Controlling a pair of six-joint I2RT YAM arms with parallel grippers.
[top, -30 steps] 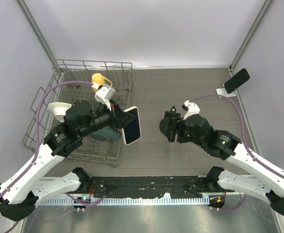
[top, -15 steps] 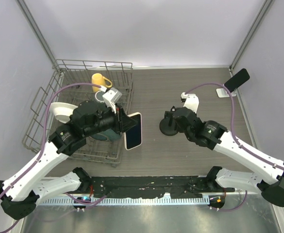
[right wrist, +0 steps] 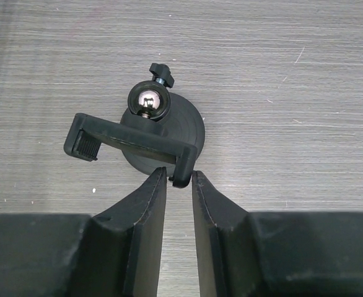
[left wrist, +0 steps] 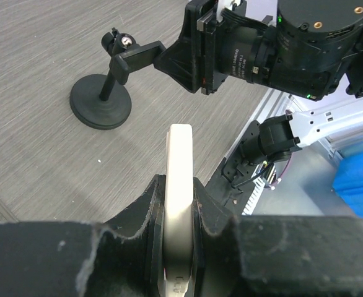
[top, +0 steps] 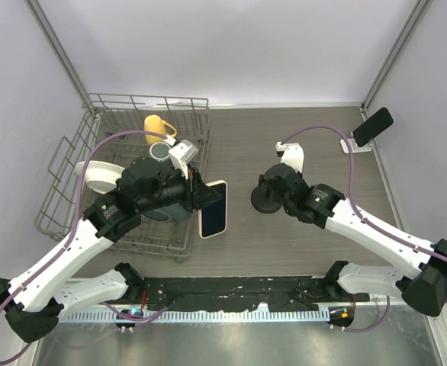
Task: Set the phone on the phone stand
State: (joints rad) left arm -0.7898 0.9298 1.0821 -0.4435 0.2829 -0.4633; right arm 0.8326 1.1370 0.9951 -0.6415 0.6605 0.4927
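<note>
A white phone (top: 214, 210) is held edge-on in my left gripper (top: 197, 200), above the table right of the rack; the left wrist view shows its thin edge (left wrist: 180, 179) pinched between the fingers (left wrist: 214, 216). A black clamp holder (top: 265, 197) on a round base stands mid-table. My right gripper (right wrist: 179, 177) is closing on the hooked end of its clamp bar (right wrist: 132, 141). The small white phone stand (top: 348, 143) sits at the back right with a dark phone (top: 372, 126) leaning on it.
A wire dish rack (top: 94, 130) fills the left side, with a yellow mug (top: 157, 124), a white dish (top: 94, 175) and a teal bowl (top: 162, 215) in it. The holder's ball joint (right wrist: 148, 99) sits above its base (right wrist: 191, 127). Walls stand close on both sides.
My left gripper has carried the white phone a little right and nearer. My right gripper has swung back onto the black holder, its fingers now closing on the clamp's end.
</note>
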